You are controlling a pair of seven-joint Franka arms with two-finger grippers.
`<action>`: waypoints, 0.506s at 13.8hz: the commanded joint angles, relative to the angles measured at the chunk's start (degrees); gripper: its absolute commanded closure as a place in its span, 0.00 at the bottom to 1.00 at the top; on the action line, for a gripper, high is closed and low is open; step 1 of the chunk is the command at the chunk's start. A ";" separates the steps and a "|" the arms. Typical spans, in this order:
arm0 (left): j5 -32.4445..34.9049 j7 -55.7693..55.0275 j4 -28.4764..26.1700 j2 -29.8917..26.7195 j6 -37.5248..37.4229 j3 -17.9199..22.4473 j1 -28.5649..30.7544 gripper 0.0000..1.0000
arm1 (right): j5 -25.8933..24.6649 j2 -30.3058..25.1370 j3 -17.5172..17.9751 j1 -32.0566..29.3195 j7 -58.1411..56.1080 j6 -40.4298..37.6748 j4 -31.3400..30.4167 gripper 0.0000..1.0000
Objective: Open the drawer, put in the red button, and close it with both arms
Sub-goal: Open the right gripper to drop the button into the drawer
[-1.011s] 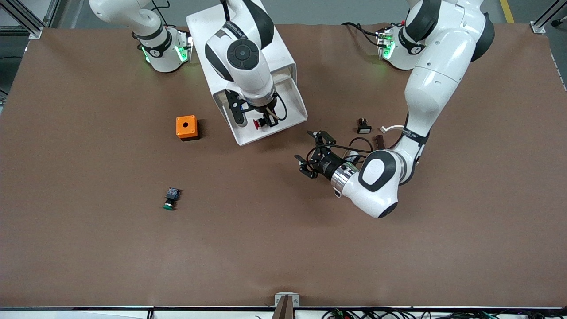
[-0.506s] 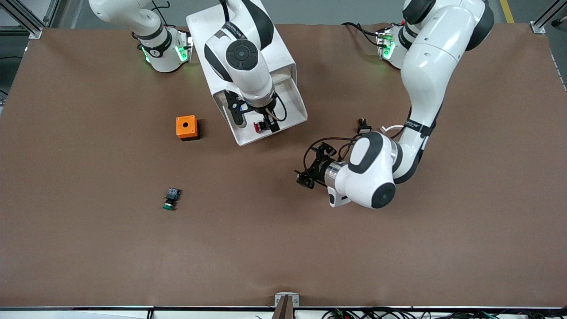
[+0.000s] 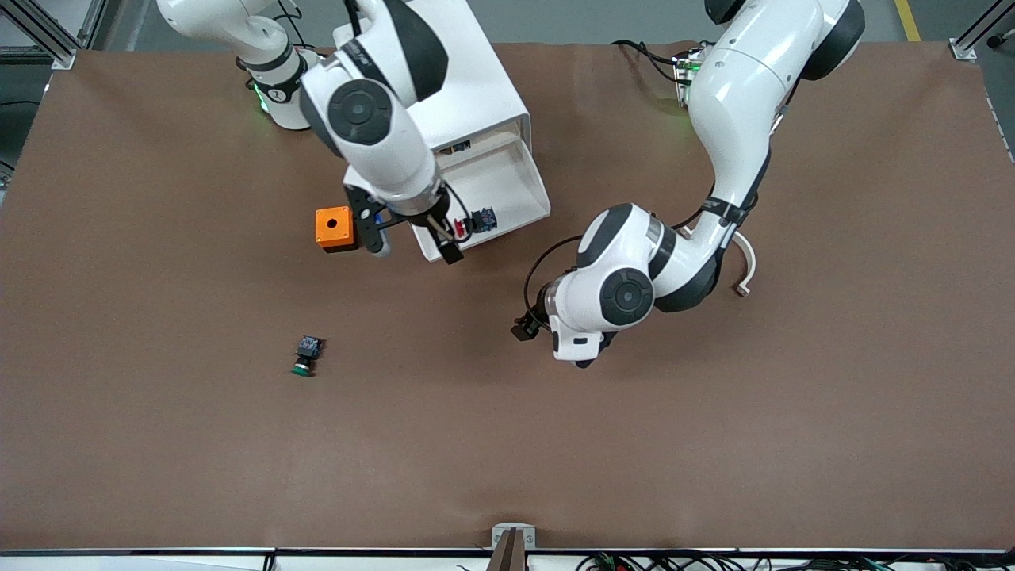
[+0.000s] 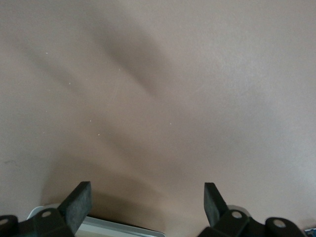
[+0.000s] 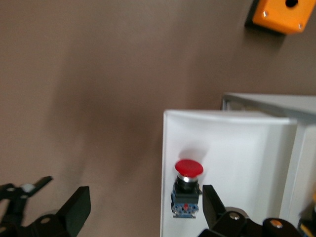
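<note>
Tabletop (image 3: 158, 444) of brown material carries one boxy white cabinet (image 3: 476, 95), one orange box with a hole (image 3: 333, 228) and one green-capped push-button (image 3: 305, 356). One small red-capped push-button (image 5: 188, 190) lies in the pulled-out white drawer (image 5: 237, 148). Two end effectors stand apart and hold nothing: the right end effector (image 3: 412, 246) over the drawer's front edge, the left end effector (image 4: 145, 202) over bare tabletop.

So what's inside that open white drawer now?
The red button lies in the drawer, cap showing, nothing gripping it. The right pincer and arm cover part of the drawer in the front view.
</note>
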 commanded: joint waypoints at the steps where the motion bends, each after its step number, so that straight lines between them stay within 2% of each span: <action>1: 4.32 0.25 -1.11 -1.11 0.82 0.30 -1.96 0.00 | -0.61 -1.88 0.73 -4.45 -10.41 -1.61 1.29 0.00; 3: 8.97 -0.10 -1.11 -1.20 0.73 0.30 -3.81 0.00 | -0.43 -3.20 0.73 -8.33 -18.07 -3.88 1.82 0.00; 7: 9.96 -1.94 -1.29 -1.81 0.73 0.30 -6.53 0.00 | -0.17 -3.73 0.73 -15.36 -32.66 -10.39 4.20 0.00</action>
